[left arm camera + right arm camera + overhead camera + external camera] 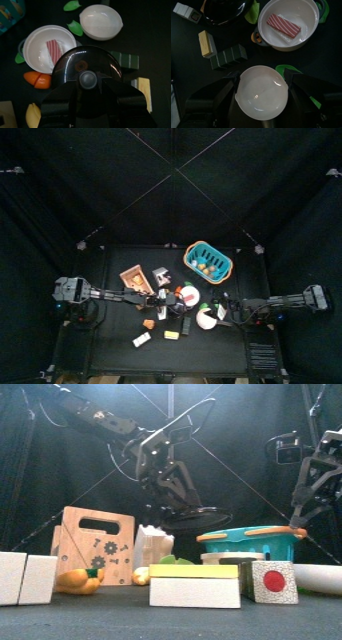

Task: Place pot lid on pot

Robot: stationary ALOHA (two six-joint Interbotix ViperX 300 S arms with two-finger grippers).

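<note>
Lid [85,67] gripped between left fingers [63,102], above pot [47,47]

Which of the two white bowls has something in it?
The white pot with dark grey handles, holding a pink striped slab. The other white bowl, at the right claw, is empty.

Black curtains [54,188] are hanging on all sides, closing the pen in darkness with deep vertical folds showing behind everything in the front view. Thin pale lines [171,168] are crossing overhead, meeting above the middle in the top view. The small black surface [120,353] is sitting low in the middle, catching little light.
</note>
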